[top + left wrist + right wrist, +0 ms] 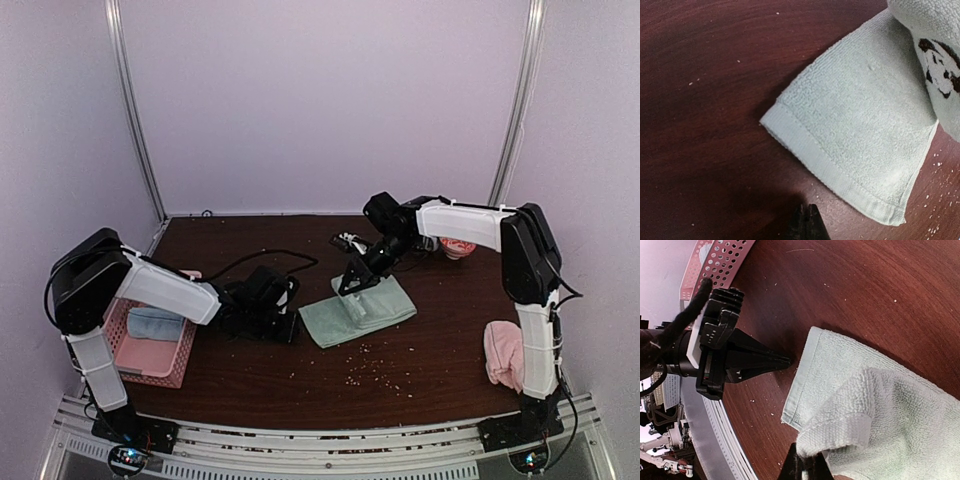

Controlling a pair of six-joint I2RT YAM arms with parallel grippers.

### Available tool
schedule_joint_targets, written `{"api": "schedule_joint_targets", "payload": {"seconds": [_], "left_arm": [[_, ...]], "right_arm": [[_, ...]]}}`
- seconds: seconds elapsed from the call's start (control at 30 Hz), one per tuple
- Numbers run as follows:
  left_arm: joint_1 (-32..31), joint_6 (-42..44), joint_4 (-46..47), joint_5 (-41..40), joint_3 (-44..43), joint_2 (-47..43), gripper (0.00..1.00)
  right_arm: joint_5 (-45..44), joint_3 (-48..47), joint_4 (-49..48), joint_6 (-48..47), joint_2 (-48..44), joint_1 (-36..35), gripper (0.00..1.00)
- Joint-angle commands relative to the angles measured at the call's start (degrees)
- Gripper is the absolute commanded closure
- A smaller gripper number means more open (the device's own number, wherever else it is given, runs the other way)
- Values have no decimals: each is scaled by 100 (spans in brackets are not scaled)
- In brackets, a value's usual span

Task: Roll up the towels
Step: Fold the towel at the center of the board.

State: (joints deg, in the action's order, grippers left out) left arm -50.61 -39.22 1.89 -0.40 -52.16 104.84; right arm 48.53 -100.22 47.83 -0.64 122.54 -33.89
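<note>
Although its far-right part has been lifted and doubled back over itself, the mint green towel (375, 308) is barely into its roll. Most of it lies flat in the middle of the table (420, 370), with the hemmed left corner spread out and unrolled. The right gripper (807, 462) has its fingers pressed together on the raised fold, pinching the towel's edge and holding it just above the flat layer. The left gripper (782, 361) is also pressed together but holds nothing. Its tip sits low over the bare wood just left of the towel's left edge, close to it but apart, perhaps placed to pin the cloth.

The pink towel (503, 352) sits at the near right of the table, beside the right arm's base, as a loose lump. It does not look like a tidy roll, so it probably has yet to be done.

By that reckoning, the task is in its first stretch: one towel is begun, and the other has not been started.

Farther out, a pink basket (172, 375) at the near left holds a pale blue cloth (155, 322). A red patterned bowl stands at the far right, and pale crumbs (375, 365) dot the wood near the mint green towel.
</note>
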Motion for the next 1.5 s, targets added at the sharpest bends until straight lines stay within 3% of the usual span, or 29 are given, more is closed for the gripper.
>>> {"api": "schedule_joint_targets", "payload": {"seconds": [0.0,0.53,0.97,1.07,1.27,1.47], "left_arm": [[51,-63,275,149,97,238,100],[69,-171,530,164,303,318,100],[77,-230,808,240,425,336,100],[78,-227,813,243,452,327,100],[78,-237,830,188,550,230,100],[78,-268,693,40,690,-79,100]], "right_arm": [[279,-70,-108,110,57,-71,100],[399,-50,-304,501,146,-316,100],[321,-297,-382,599,778,-425,100],[474,-358,-429,631,875,-479,93],[854,-458,-350,553,863,-504,65],[649,-436,-101,228,636,-489,62]]}}
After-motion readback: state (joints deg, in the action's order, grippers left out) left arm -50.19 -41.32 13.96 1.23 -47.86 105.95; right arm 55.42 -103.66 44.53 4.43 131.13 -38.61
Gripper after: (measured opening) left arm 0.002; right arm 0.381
